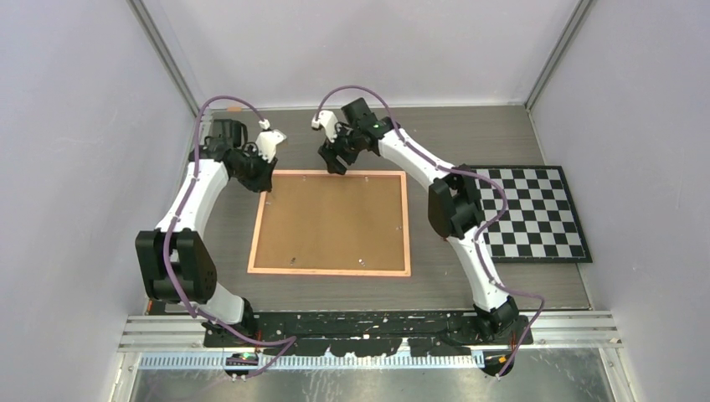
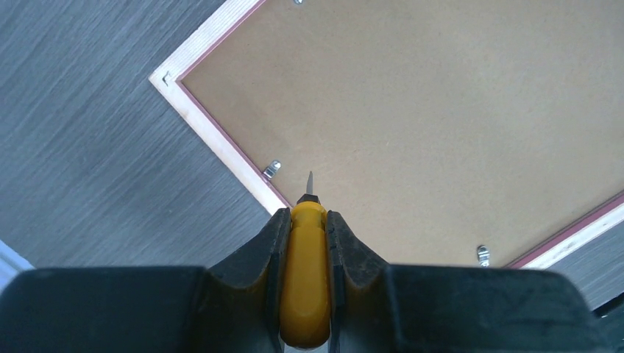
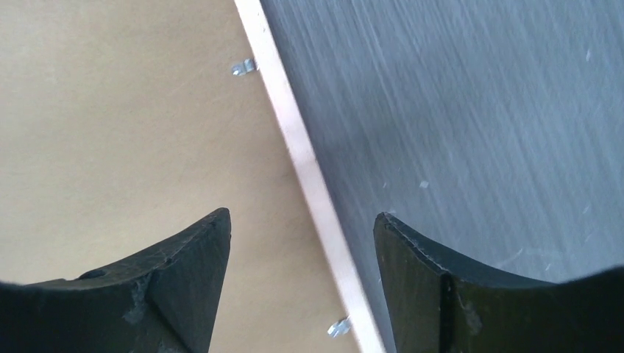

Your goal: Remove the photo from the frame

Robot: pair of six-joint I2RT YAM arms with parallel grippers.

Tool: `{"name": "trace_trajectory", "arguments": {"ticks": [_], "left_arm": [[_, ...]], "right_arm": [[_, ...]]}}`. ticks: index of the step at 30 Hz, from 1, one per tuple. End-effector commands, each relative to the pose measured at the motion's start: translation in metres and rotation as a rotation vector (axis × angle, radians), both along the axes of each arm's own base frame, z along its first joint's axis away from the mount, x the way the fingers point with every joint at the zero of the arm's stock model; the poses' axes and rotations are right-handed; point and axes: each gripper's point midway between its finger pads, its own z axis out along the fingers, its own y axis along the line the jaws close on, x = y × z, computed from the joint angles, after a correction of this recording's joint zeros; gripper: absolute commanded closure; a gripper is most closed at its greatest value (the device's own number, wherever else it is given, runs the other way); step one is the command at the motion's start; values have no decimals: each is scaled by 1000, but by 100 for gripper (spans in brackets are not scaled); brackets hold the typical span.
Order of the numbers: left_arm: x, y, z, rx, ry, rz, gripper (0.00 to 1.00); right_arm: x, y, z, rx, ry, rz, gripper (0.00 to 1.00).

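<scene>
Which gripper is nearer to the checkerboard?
Right. The right gripper is over the frame's far edge; the left gripper, at the frame's far left corner, is farther from the checkerboard.

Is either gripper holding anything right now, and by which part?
The left gripper clamps a yellow-handled tool by its handle; the right gripper is open and empty.

Face-down frame (image 1: 331,270) hides photo under backboard (image 1: 335,218). Clips (image 1: 291,260) mere specks from above. Wrist views crop frame's edges.
</scene>
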Motion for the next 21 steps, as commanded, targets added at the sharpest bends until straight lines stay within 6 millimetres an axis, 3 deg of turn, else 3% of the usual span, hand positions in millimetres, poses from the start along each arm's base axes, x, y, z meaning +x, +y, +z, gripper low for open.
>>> {"name": "trace_trajectory", "arguments": {"ticks": [1, 5, 10, 14, 21], "left_arm": [[8, 9, 5, 76, -58, -91, 100], [13, 14, -3, 117, -71, -125, 100], [25, 16, -13, 136, -81, -139, 100], [33, 19, -19, 151, -65, -136, 100], [39, 24, -24, 182, -68, -122, 100]], "right_arm": [[-21, -38, 70, 101, 125, -231, 25], [-57, -89, 49, 98, 379, -423, 24], [-85, -146, 19, 78, 571, -619, 24], [-104, -165, -5, 37, 656, -719, 24], [-117, -192, -39, -76, 678, -882, 26]]}}
